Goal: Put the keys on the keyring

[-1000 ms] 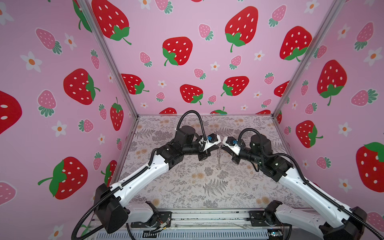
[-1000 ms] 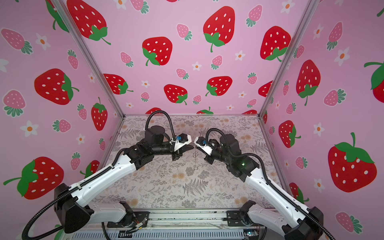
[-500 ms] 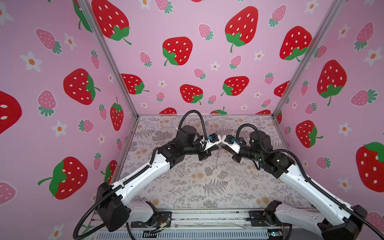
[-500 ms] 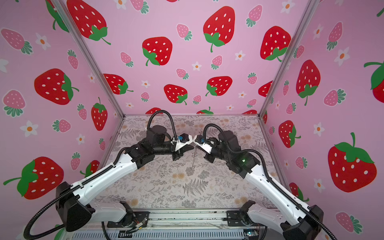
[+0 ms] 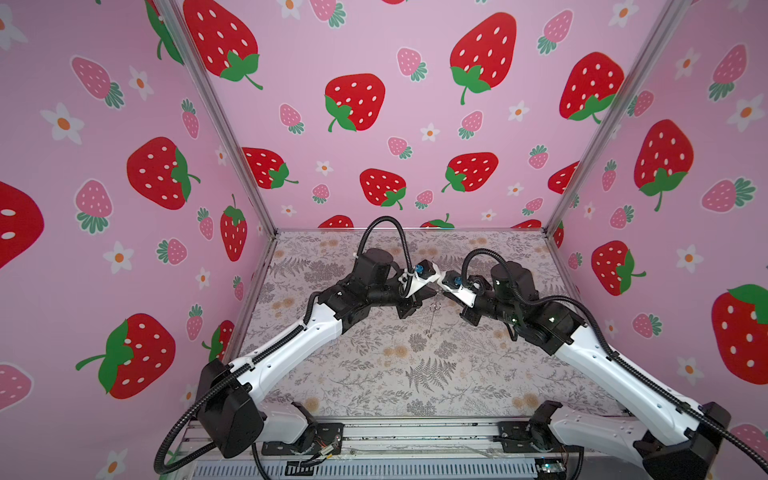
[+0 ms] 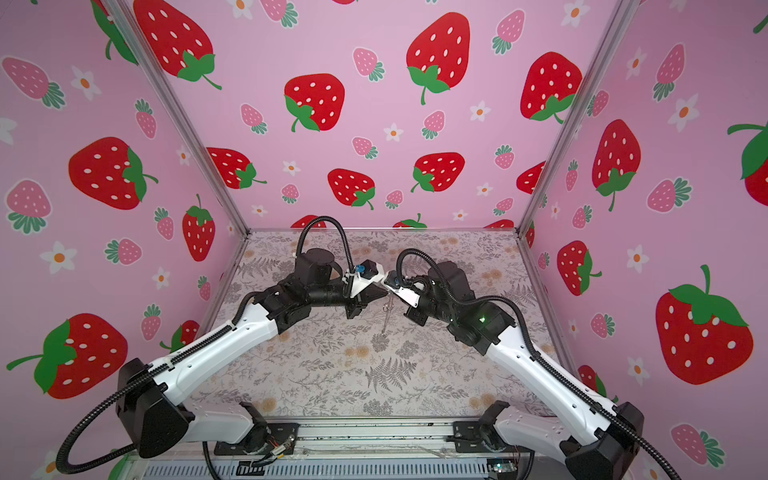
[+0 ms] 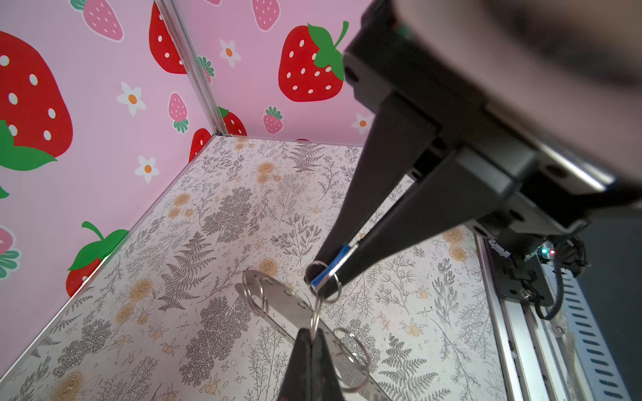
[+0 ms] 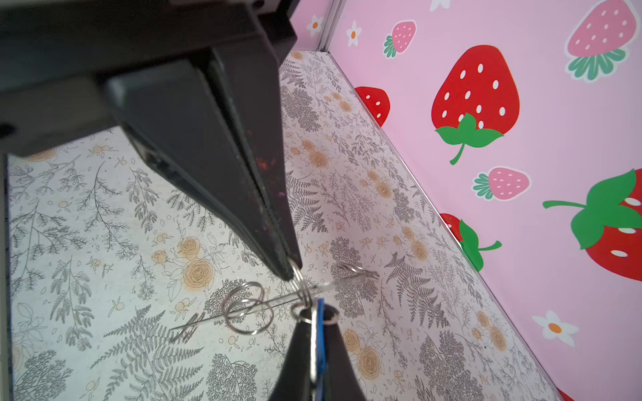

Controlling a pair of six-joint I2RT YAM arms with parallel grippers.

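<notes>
Keys (image 7: 343,252), blue oblong plastic tag on silver ring: clamped in closed right gripper, mid-air | grey strap keyring (image 7: 289,302) with metal rings: one ring pinched by closed left gripper, above floral table (image 7: 194,250)

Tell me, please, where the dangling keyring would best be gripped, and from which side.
Probably the flat strap of the keyring, on a bare stretch between rings, coming in edge-on so the pincer closes across its two broad faces. The strap is thin, while the rings are small wire loops; the left pincer holds one ring, so it hangs free.
</notes>
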